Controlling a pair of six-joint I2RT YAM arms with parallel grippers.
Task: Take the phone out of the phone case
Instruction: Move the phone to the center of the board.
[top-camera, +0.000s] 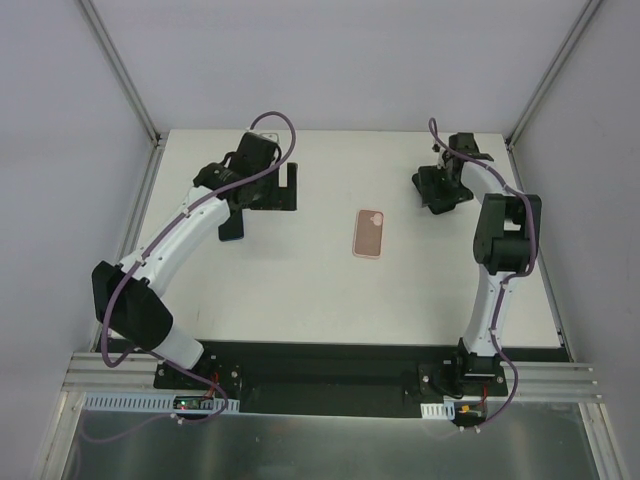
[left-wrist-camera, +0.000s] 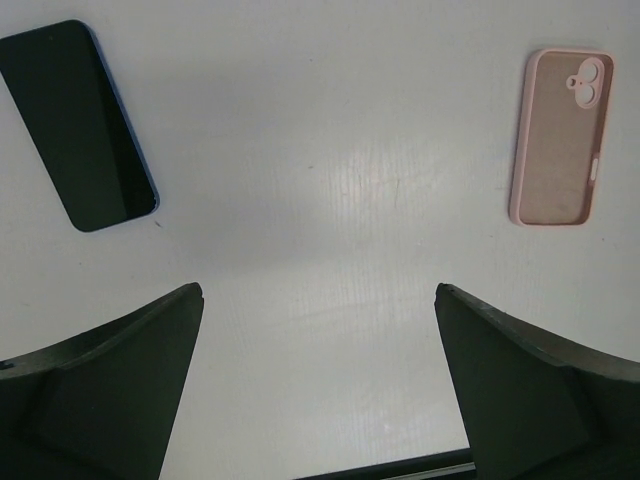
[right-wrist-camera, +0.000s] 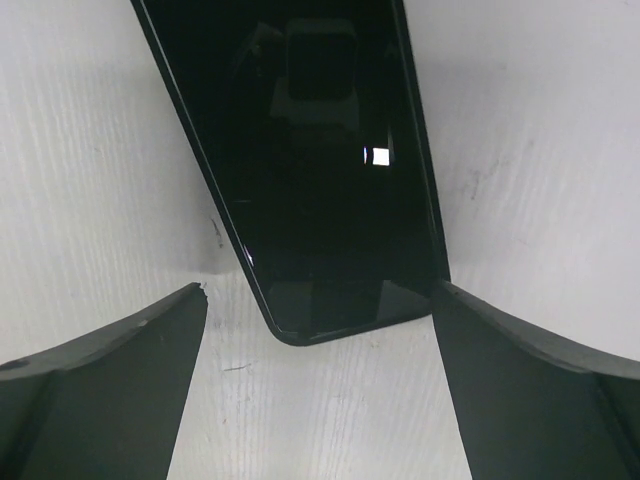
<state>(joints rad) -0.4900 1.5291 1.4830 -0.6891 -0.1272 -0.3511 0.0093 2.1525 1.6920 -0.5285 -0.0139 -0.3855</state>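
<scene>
The pink case (top-camera: 368, 234) lies empty in the middle of the counter (top-camera: 300, 300), but the removal is still to be done. Farther back, the right pincer (right-wrist-camera: 320, 292) hangs spread apart over the phone (right-wrist-camera: 320, 170), still in its black case. The left pincer (left-wrist-camera: 318, 290) is also apart and holds nothing.

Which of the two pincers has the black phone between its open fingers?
The right pincer: the end of the phone lies on the table between its fingers. The left pincer has only table between its own.

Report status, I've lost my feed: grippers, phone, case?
Left gripper open, empty; right gripper open, empty, over phone. Phone still in black case, flat on table. Pink case empty, apart. Nothing in the way.
</scene>
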